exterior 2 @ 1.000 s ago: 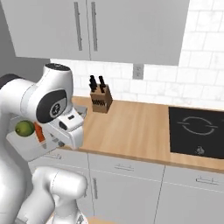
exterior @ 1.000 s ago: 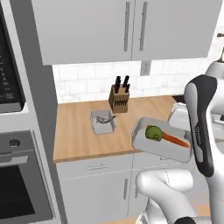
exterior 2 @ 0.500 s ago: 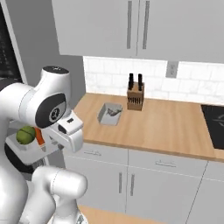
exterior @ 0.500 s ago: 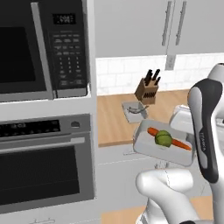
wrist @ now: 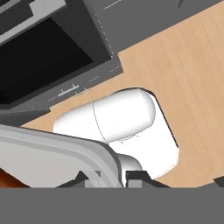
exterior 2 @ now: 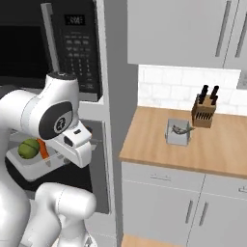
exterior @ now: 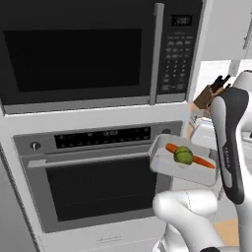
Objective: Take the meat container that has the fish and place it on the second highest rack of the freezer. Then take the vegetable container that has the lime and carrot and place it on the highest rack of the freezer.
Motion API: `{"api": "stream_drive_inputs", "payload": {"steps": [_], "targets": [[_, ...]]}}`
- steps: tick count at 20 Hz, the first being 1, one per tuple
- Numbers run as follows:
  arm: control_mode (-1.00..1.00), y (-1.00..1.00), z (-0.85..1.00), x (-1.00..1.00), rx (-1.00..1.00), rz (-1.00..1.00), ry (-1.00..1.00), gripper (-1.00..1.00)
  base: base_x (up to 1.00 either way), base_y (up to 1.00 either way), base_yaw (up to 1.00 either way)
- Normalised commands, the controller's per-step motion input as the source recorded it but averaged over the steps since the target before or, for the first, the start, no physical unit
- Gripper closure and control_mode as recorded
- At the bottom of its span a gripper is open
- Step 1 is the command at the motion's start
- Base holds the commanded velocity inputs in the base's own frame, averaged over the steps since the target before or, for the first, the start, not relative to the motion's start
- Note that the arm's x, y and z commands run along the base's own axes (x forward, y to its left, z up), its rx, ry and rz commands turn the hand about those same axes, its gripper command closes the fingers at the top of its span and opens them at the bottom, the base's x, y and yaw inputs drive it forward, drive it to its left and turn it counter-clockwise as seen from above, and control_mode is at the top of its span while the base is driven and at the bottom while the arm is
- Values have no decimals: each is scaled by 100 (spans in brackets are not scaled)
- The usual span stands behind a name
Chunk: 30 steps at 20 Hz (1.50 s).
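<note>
My gripper (wrist: 109,177) is shut on the rim of the vegetable container (exterior: 180,165), a pale grey tray held level in front of the oven. In it lie the round green lime (exterior: 183,155) and the orange carrot (exterior: 201,160); the right base view shows the same tray (exterior 2: 29,166) low on the left, beside my hand. The meat container (exterior 2: 176,135) with the silvery fish (exterior 2: 182,129) stands on the wooden counter (exterior 2: 217,149) near the knife block. The freezer and its racks are out of view.
A black microwave (exterior: 93,49) sits above a black-fronted oven (exterior: 98,182), close in front of the base. A knife block (exterior 2: 203,109) stands at the back of the counter. White base cabinets (exterior 2: 159,207) run below it and grey wall cabinets (exterior 2: 183,29) above.
The base has turned left, so both base views swung from the counter to the oven and microwave column. The tray with lime and carrot stays in my grip.
</note>
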Motion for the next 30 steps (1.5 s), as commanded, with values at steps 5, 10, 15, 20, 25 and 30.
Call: {"api": "stream_drive_inputs", "payload": {"steps": [5, 10, 15, 20, 25, 30], "targets": [[100, 0, 0, 0, 0, 0, 0, 100, -3, 100, 0], [100, 0, 0, 0, 0, 0, 0, 100, -9, 100, 0], [100, 0, 0, 0, 0, 0, 0, 100, -12, 100, 0], [100, 0, 0, 0, 0, 0, 0, 100, -30, 100, 0], [100, 0, 0, 0, 0, 0, 0, 100, -18, 100, 0], [100, 0, 0, 0, 0, 0, 0, 100, -1, 96, -1]]}}
